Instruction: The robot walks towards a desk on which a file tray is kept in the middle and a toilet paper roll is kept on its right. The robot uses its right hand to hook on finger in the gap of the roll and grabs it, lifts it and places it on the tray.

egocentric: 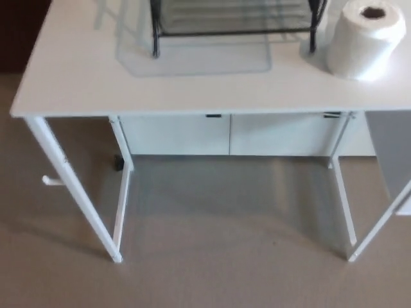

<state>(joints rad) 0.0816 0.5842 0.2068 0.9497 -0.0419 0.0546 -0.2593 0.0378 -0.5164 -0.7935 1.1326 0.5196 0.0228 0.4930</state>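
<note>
A white toilet paper roll (365,40) stands upright on the white desk (83,70) at the top right, its dark core hole facing up. Just left of it, a black wire file tray (234,19) sits at the middle of the desk; only its lower front part shows, cut off by the top edge of the picture. The roll stands close beside the tray's right leg, outside the tray. Neither of my hands nor any part of my arms shows in the head view.
The desk stands on thin white legs (119,218) over a beige carpet floor (225,256). A white panel wall (231,135) runs behind, under the desktop. A grey-white side panel (392,160) hangs at the right edge.
</note>
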